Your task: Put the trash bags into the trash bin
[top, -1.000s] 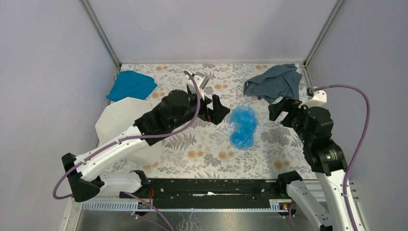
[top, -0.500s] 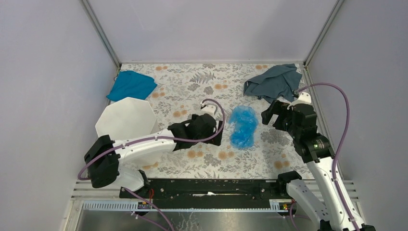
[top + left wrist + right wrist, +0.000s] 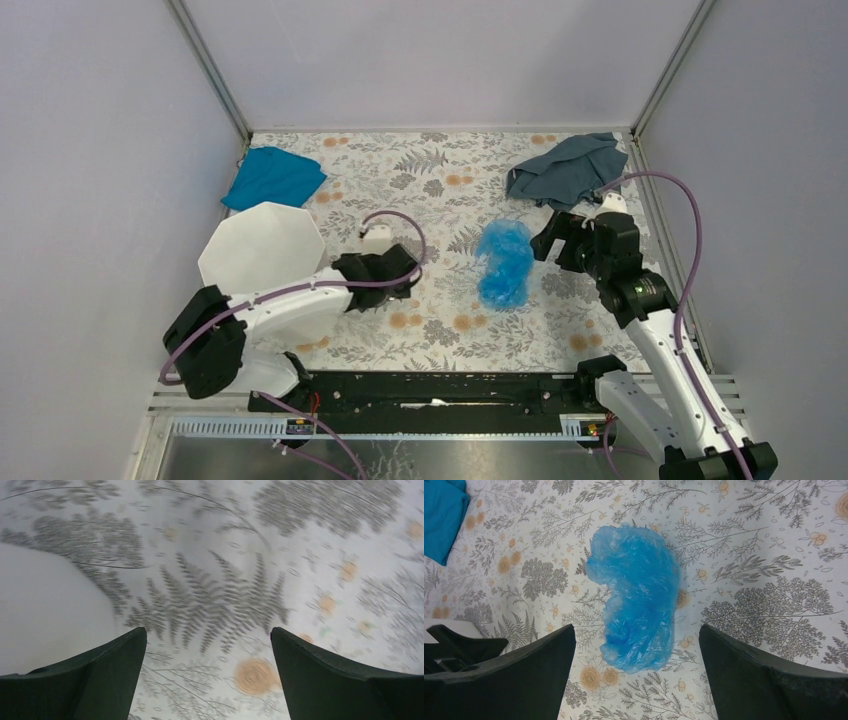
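Observation:
The trash bag [image 3: 503, 262] is a crumpled translucent light-blue film wad lying on the floral table mid-right; it also shows in the right wrist view [image 3: 638, 596]. The trash bin [image 3: 262, 247] is a white faceted pail at the left; its blurred white wall shows in the left wrist view [image 3: 45, 615]. My left gripper [image 3: 398, 277] is open and empty, low over the table just right of the bin; in its wrist view the left gripper [image 3: 207, 640] spans bare table. My right gripper [image 3: 553, 240] is open and empty just right of the bag; in its wrist view the right gripper [image 3: 636, 635] straddles the bag's near end.
An opaque teal-blue cloth [image 3: 272, 177] lies at the back left, also in the right wrist view [image 3: 441, 515]. A grey-blue cloth [image 3: 570, 170] lies at the back right. Grey walls enclose the table on three sides.
My left arm has dropped and pulled back left, away from the bag, toward the bin. My right gripper has moved left, closer to the bag. The bag has not moved.

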